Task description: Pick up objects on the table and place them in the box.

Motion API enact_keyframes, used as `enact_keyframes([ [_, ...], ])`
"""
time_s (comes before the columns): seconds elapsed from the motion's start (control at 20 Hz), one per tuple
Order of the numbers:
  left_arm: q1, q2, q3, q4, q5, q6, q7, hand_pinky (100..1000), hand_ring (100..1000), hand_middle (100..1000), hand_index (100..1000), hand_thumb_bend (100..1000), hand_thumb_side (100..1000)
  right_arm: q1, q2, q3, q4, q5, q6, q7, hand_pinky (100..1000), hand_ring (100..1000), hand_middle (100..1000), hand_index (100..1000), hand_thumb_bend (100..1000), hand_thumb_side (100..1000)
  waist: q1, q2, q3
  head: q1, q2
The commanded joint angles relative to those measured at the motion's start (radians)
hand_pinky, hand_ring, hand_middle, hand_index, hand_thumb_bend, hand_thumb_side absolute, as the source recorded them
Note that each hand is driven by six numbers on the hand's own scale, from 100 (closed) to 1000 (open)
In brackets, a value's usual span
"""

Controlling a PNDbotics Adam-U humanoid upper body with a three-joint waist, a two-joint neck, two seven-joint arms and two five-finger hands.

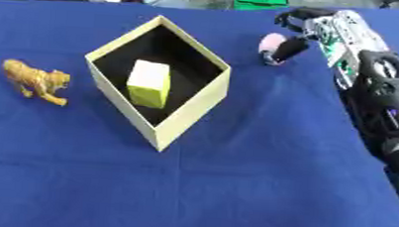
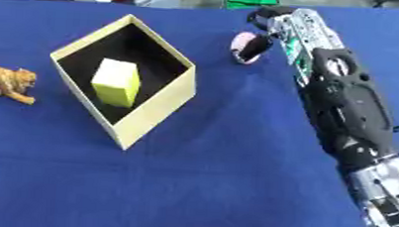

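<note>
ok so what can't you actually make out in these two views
- pink object: both views, the right hand covers much of it; shape and grip unclear.
- left hand: in neither view.
- toy tiger: right eye view, left edge cuts off its rear.
- box: near walls hide part of the floor around the yellow block.

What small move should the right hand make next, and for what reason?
Probably it should close its fingers round the pink object and lift it. The right hand is already at that object, fingers curled beside it, yet the object appears to rest on the blue table. The box to its left, holding only a yellow block, stands open.
</note>
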Motion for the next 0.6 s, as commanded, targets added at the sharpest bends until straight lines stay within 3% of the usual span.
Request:
enact_keyframes([
  [0.05, -0.007, 0.01, 0.001, -0.02, -0.003, -0.001, -0.008, 731, 711, 662, 756, 234, 899, -0.023, -0.018, -0.007, -0.007, 0.002, -0.006, 0.01, 942, 983, 868, 922, 289, 537, 0.002, -0.018, 0.001, 0.0, -0.006],
  [0.3, -0.008, 0.01, 0.001, -0.02, -0.002, -0.001, -0.012, 731, 711, 663, 755, 233, 898, -0.021, -0.014, -0.008, -0.016, -0.008, -0.011, 0.009, 926, 958, 808, 835, 219, 537, 0.002, -0.018, 0.002, 0.0, -0.008],
  [0.6, -0.008, 0.009, 0.001, -0.02, -0.002, 0.0, -0.015, 731, 711, 663, 755, 230, 895, -0.021, -0.007, -0.01, -0.011, -0.003, -0.006, 0.005, 912, 940, 767, 802, 186, 479, 0.002, -0.018, 0.004, -0.001, -0.011],
])
